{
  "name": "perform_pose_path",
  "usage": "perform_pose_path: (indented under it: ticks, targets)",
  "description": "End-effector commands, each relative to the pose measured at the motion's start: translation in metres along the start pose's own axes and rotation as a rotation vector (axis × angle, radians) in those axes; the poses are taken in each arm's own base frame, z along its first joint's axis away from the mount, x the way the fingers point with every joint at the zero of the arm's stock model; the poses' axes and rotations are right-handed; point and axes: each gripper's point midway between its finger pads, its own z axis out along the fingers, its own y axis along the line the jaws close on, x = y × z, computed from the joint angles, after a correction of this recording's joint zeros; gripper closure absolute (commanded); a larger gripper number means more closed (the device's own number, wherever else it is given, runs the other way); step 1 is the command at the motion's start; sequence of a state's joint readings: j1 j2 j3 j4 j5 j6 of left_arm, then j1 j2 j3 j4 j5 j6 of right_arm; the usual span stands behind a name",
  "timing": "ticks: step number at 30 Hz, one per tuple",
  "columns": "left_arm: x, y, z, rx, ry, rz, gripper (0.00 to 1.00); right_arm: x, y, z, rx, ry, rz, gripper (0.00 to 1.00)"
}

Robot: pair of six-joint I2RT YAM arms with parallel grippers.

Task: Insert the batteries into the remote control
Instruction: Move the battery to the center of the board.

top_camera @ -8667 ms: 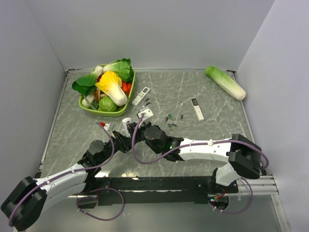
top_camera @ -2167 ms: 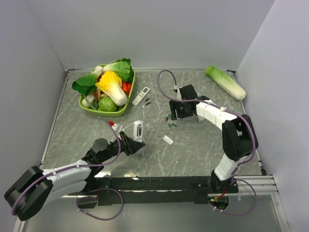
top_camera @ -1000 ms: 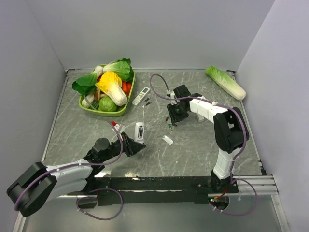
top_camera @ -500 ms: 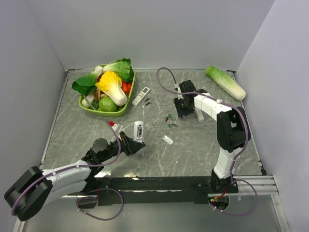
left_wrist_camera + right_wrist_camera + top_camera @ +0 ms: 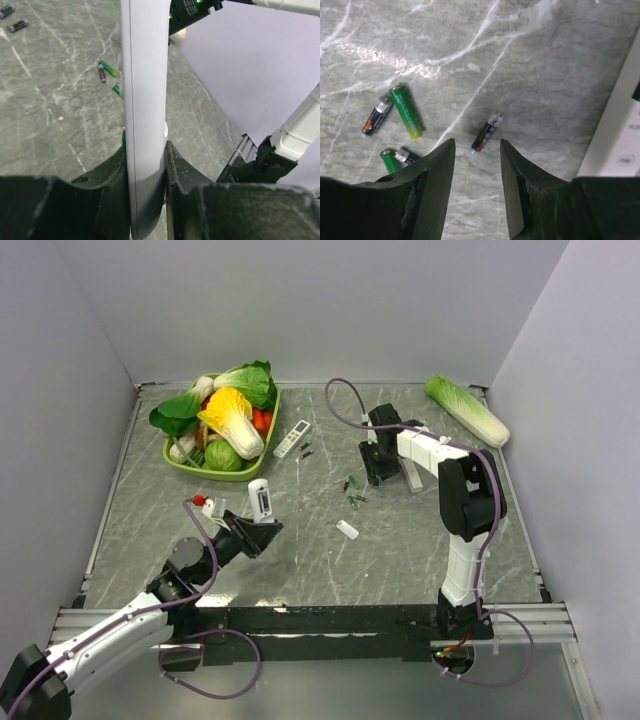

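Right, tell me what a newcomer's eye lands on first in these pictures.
The green tray heaped with vegetables at the far left grabs the eye first. Next, the left end effector clamps the white remote control near the front left, while the right end effector hangs open over loose batteries mid-table.

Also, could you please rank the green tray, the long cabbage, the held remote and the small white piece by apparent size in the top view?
1. green tray
2. long cabbage
3. remote control, held up by the left claw, so nearness enlarges it
4. small white piece
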State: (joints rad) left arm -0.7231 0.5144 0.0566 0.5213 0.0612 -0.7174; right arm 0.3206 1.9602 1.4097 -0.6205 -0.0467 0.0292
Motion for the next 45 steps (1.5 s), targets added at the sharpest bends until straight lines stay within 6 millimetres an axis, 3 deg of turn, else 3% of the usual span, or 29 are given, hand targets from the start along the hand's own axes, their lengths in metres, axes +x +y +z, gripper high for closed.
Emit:
perform_pose_path:
  ticks: [1, 6, 12, 16, 21, 23, 30, 37, 41, 42, 45]
  targets:
    - [0.000, 0.016, -0.004, -0.074, -0.012, 0.020, 0.99, -0.009, 0.002, 0.001, -0.011, 0.008, 0.015, 0.51]
    - [0.002, 0.015, -0.001, -0.070, 0.001, 0.021, 0.99, -0.004, 0.004, 0.009, -0.022, 0.038, 0.016, 0.52]
    - [0.005, 0.010, 0.002, -0.040, 0.019, 0.016, 0.99, 0.005, 0.003, 0.011, -0.025, 0.058, 0.005, 0.63]
    - [0.005, 0.007, 0.003, -0.027, 0.025, 0.014, 0.99, 0.010, 0.001, 0.010, -0.017, 0.065, -0.004, 0.81]
    - [0.004, 0.003, 0.002, -0.008, 0.026, 0.019, 0.99, 0.015, 0.003, 0.005, -0.022, 0.068, -0.016, 0.94]
    - [0.004, 0.001, 0.001, 0.001, 0.027, 0.021, 0.99, 0.022, 0.004, 0.003, -0.022, 0.073, -0.023, 0.95]
    - [0.002, -0.006, -0.002, 0.030, 0.028, 0.020, 0.99, 0.049, 0.011, -0.018, -0.055, 0.098, -0.057, 0.95]
    - [-0.001, -0.014, -0.005, 0.063, 0.020, 0.001, 0.99, 0.080, 0.007, -0.016, -0.008, 0.147, 0.048, 0.93]
    - [-0.005, -0.018, -0.008, 0.075, 0.006, -0.004, 0.99, 0.094, 0.008, -0.016, -0.006, 0.152, 0.083, 0.80]
    - [-0.006, -0.019, -0.008, 0.079, 0.003, -0.003, 0.99, 0.095, 0.007, -0.016, -0.004, 0.150, 0.091, 0.70]
    - [-0.007, -0.020, -0.009, 0.082, -0.002, -0.009, 0.99, 0.099, 0.009, -0.018, -0.013, 0.150, 0.098, 0.58]
